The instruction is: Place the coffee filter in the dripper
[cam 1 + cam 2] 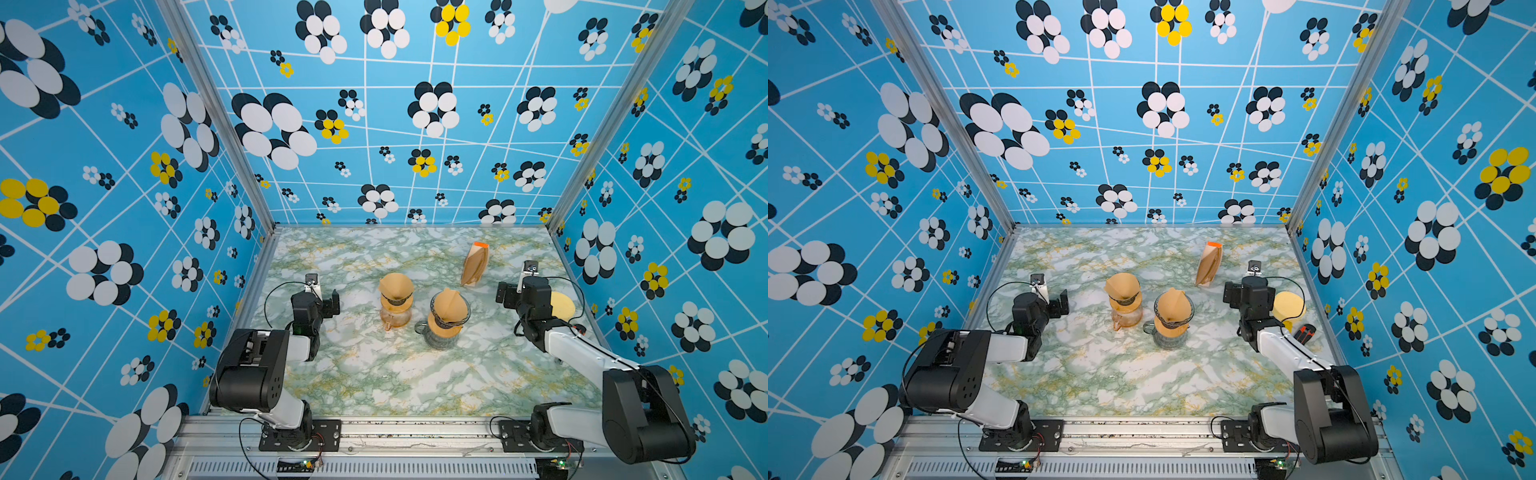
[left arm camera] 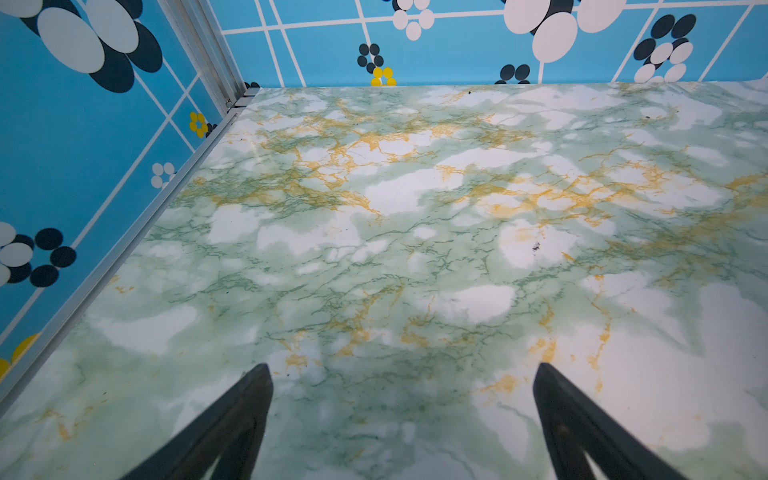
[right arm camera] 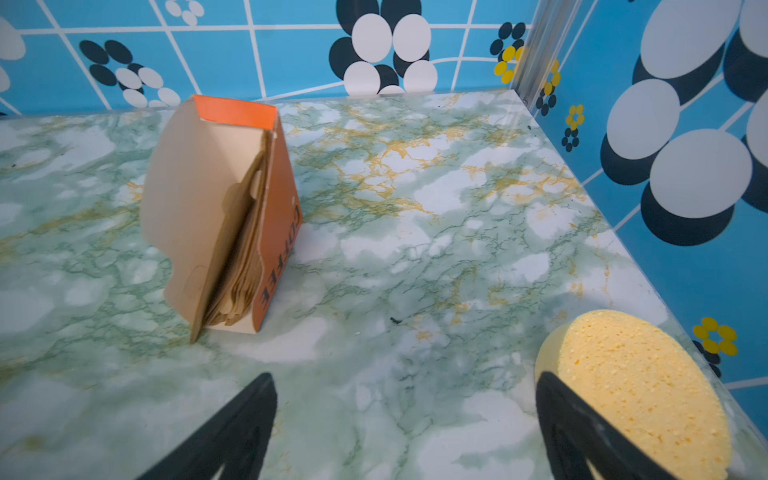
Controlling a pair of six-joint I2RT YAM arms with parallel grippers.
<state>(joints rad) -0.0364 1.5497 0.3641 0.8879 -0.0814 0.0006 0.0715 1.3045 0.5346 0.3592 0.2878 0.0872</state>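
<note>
- I am seeing one filter (image 1: 448, 303) standing in the near dripper (image 1: 466, 311), and a second filter (image 1: 396, 284) in the far dripper (image 1: 397, 300).
- The left gripper (image 2: 399, 374) and right gripper (image 3: 405, 378) are hanging spread wide, holding nothing.
- I am judging the placing done, with perhaps only some seating left.

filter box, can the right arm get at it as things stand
Probably yes. The right gripper is open and empty, and the filter box stands upright ahead of it with only bare table between. The sponge sits off to one side, clear of that path.
</note>
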